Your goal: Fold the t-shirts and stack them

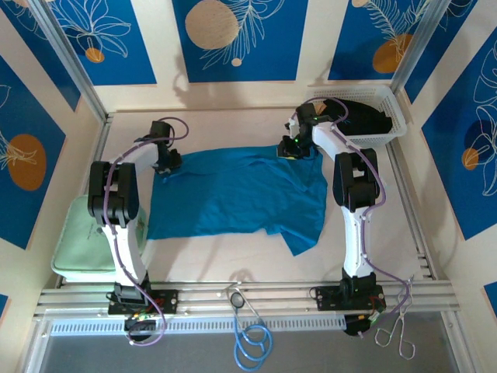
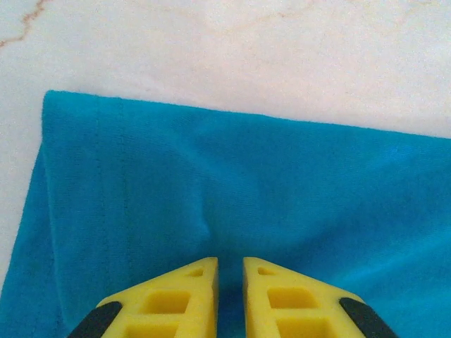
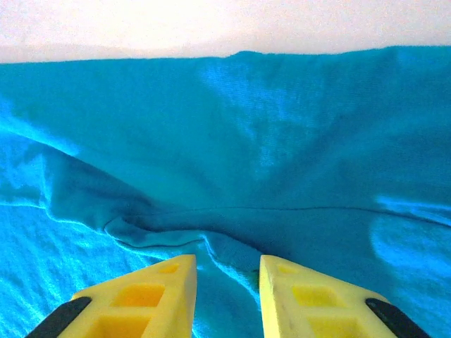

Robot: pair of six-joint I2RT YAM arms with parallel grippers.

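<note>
The teal-blue t-shirt (image 1: 241, 194) lies spread out flat across the middle of the table, one sleeve pointing toward the near right. At its far left corner my left gripper (image 1: 167, 163) is pressed down; in the left wrist view the yellow fingers (image 2: 190, 296) stand almost together, over the teal cloth (image 2: 232, 176) near a hemmed edge. My right gripper (image 1: 293, 148) sits at the shirt's far right edge. There its jaws (image 3: 227, 259) stand apart around a raised ridge of the teal cloth (image 3: 232, 141). A black t-shirt (image 1: 363, 115) lies heaped in the basket.
The white mesh basket (image 1: 394, 116) stands at the far right corner. A pale green pad (image 1: 78, 241) lies at the near left beside the left arm. Metal rails border the table, with a blue cable loop (image 1: 252, 342) at the front.
</note>
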